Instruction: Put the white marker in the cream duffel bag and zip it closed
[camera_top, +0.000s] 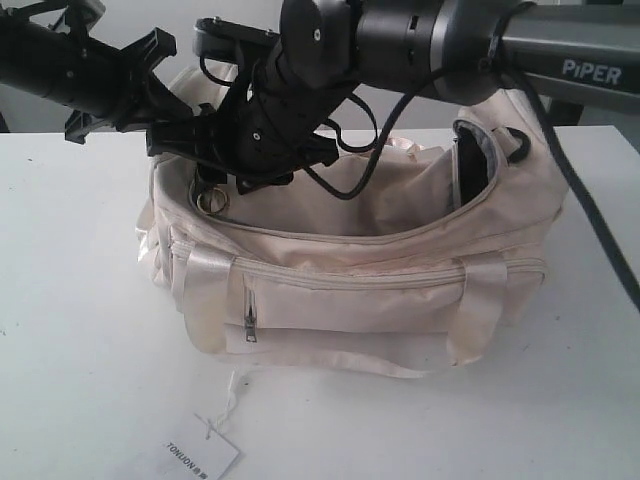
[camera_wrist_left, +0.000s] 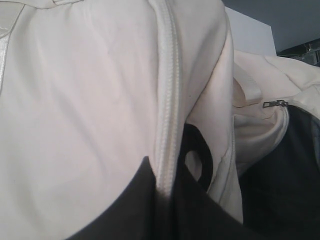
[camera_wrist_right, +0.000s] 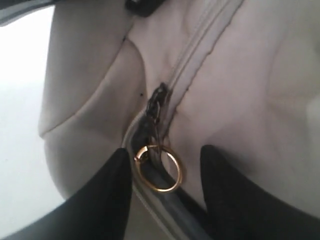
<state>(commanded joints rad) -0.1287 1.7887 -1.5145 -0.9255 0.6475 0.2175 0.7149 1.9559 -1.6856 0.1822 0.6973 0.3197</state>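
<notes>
The cream duffel bag (camera_top: 350, 280) lies on the white table (camera_top: 80, 330), its curved top zipper open along most of its length. Dark lining (camera_top: 468, 175) shows at the bag's right end. My left gripper (camera_top: 170, 140) (camera_wrist_left: 165, 175) is shut on the bag's fabric at the zipper seam (camera_wrist_left: 167, 110), beside a black ring (camera_wrist_left: 196, 159). My right gripper (camera_top: 225, 180) (camera_wrist_right: 165, 155) reaches across to the bag's left end. It stands open around the gold pull ring (camera_wrist_right: 165, 187) (camera_top: 210, 200) without touching it; the ring hangs from the dark zipper slider (camera_wrist_right: 157, 100). The white marker is out of view.
A white paper tag (camera_top: 200, 455) on a string lies on the table in front of the bag. The bag's strap handles (camera_top: 205, 290) hang down its front side, over a zipped front pocket (camera_top: 330, 285). A black cable (camera_top: 590, 210) runs down from the right arm.
</notes>
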